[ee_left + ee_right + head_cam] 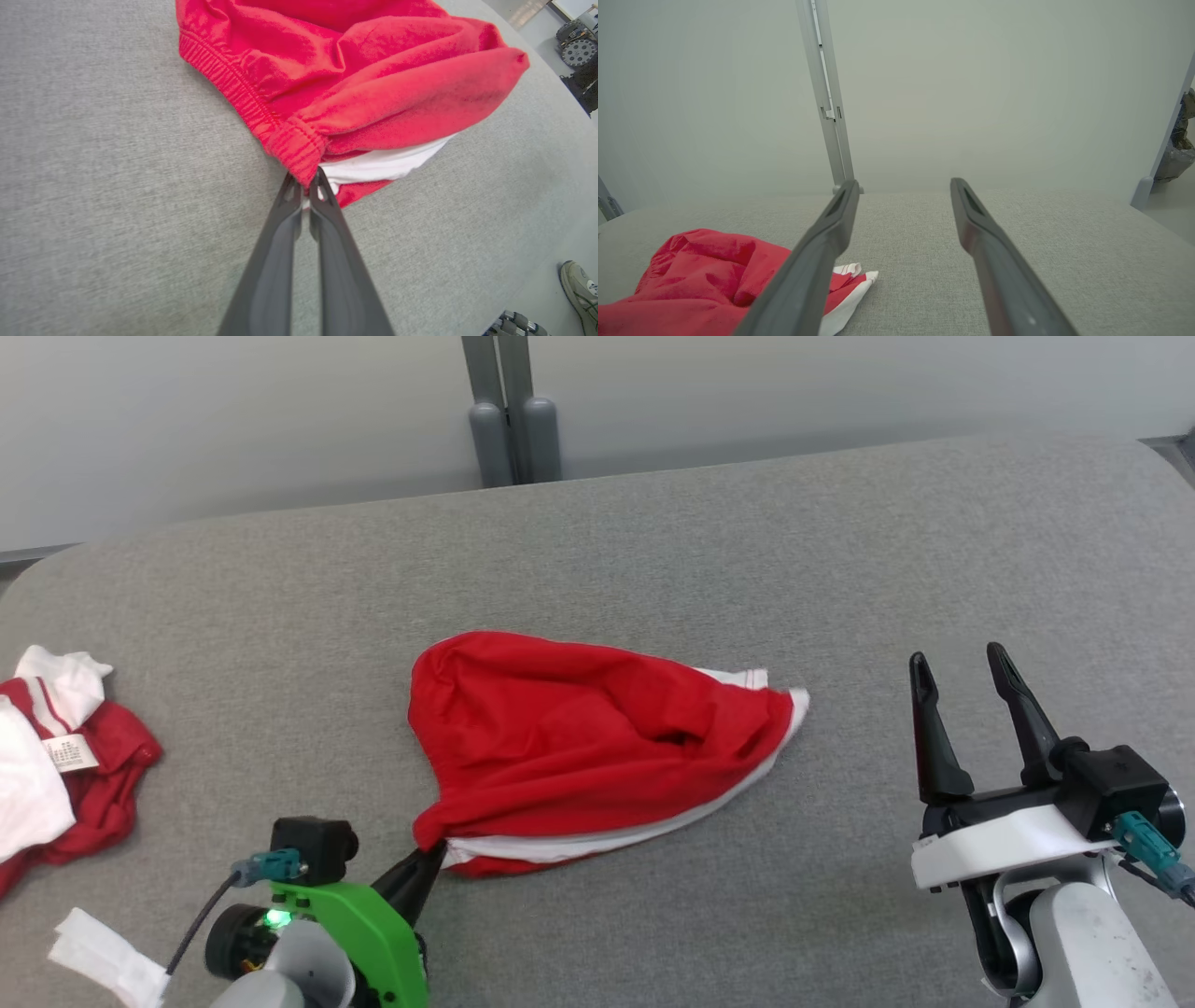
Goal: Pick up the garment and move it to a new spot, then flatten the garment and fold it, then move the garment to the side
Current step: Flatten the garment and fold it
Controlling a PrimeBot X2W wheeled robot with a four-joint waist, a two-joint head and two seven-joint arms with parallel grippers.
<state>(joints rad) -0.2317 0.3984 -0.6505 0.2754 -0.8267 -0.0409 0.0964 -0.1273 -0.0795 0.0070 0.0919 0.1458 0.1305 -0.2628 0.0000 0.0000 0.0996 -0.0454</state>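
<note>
The garment is red shorts with white trim, lying crumpled in the middle of the grey table. My left gripper is shut on the near-left corner of its elastic waistband. In the left wrist view the garment spreads away from the gripper, whose two dark fingers pinch the gathered red hem. My right gripper hovers open to the right of the garment, apart from it, with nothing between its fingers. In the right wrist view the right gripper points at the far wall, and the garment lies at the lower left.
A second red and white garment lies bunched at the table's left edge, with a white scrap nearer me. A grey post stands behind the table. A person's shoe is on the floor beside the table.
</note>
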